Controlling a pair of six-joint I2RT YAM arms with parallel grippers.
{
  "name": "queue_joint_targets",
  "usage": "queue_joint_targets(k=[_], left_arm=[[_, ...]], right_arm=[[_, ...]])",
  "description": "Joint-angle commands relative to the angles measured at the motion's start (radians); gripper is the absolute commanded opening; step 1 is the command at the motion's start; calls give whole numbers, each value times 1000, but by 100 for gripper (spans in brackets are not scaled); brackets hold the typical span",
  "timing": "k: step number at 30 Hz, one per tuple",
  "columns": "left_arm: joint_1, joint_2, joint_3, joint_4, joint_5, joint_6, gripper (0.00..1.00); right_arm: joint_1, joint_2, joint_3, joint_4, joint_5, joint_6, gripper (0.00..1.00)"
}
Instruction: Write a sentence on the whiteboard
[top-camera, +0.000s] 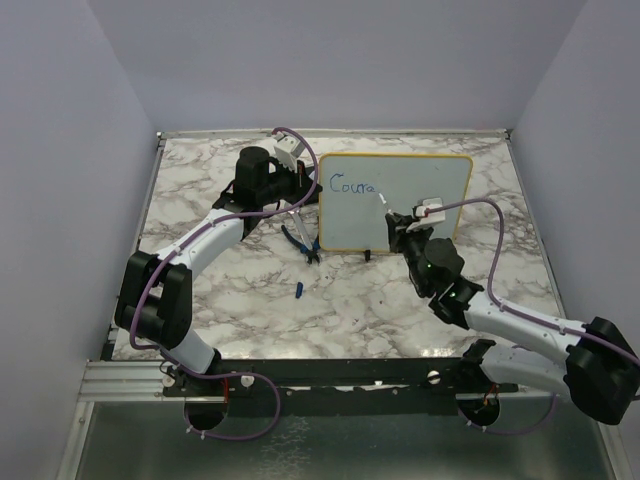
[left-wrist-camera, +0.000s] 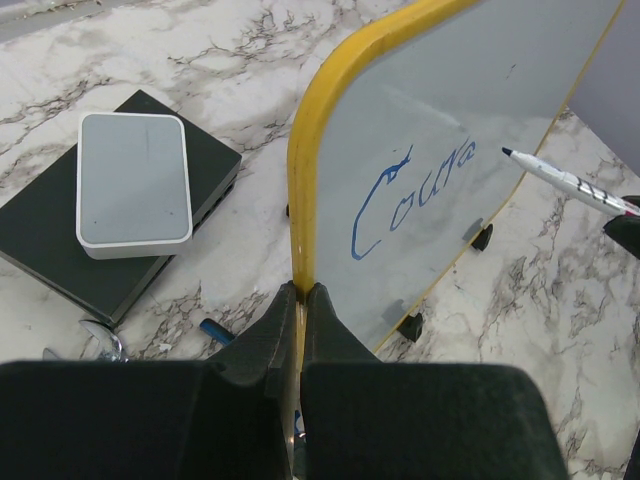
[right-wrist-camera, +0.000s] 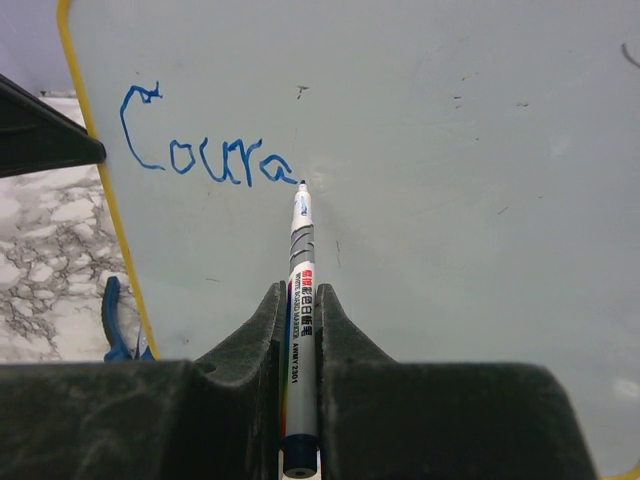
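While only one blue word-start is on the board, the sentence is judged early: most of it is left to write.

Top external: one whiteboard (top-camera: 420, 200) stands propped on its lower edge on the far half of the tabletop (top-camera: 350, 310), between the two arms. The left gripper (top-camera: 300, 180) is at its left edge and the right gripper (top-camera: 398, 222) is in front of its face with one marker (top-camera: 385, 205). Writing fills only the upper-left corner; the rest of the face is blank. Loose items: one pair of blue-handled pliers (top-camera: 300, 240) just left of the board, and one small blue cap (top-camera: 299, 290) nearer the bases.

Left wrist: the left gripper (left-wrist-camera: 300, 300) is clamped on the yellow frame, holding the whiteboard (left-wrist-camera: 450, 130) steady. The blue writing (left-wrist-camera: 410, 195) reads roughly "Coura", five letters. Two black feet (left-wrist-camera: 483, 237) are visible. One grey-and-black box (left-wrist-camera: 135, 180) lies on the tabletop to the side, apart from the board. The marker tip is near the end of the writing.

Right wrist: the right gripper (right-wrist-camera: 300, 310) is clamped on the marker (right-wrist-camera: 300, 250), barrel between the jaws, tip at the board just past the last letter. Contact looks likely but cannot be confirmed. To the right and below is plenty of blank board for the remaining words.
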Motion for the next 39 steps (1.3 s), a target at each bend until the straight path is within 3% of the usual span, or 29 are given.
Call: queue_joint_targets(k=[1, 39], left_arm=[[-11, -22, -2, -27, 17, 9, 0], [-14, -22, -5, -28, 18, 14, 0]], right_arm=[[-6, -74, -17, -33, -2, -11, 1], [-12, 80, 62, 87, 39, -102, 1]])
